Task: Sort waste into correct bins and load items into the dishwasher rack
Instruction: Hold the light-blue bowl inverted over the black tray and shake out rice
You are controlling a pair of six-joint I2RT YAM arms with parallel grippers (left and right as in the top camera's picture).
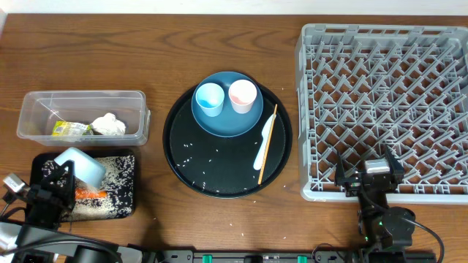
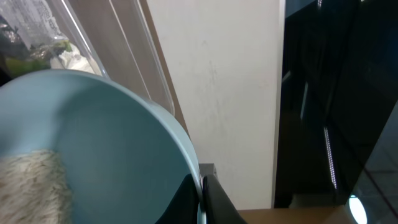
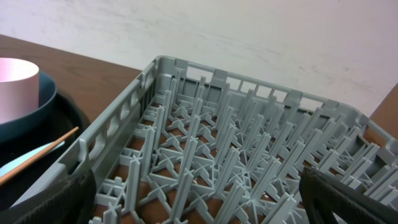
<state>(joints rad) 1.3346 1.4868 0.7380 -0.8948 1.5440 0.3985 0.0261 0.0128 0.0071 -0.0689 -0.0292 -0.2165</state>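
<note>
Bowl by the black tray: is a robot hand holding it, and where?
Yes, the left gripper pinches the bowl at its rim. The right gripper holds nothing.

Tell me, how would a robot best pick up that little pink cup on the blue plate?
By the rim, from straight above: the pink cup stands upright, mouth open, so one finger can go inside the wall and one outside. Probably best on the side facing the rack, away from the light-blue cup standing close beside it on the plate.
</note>
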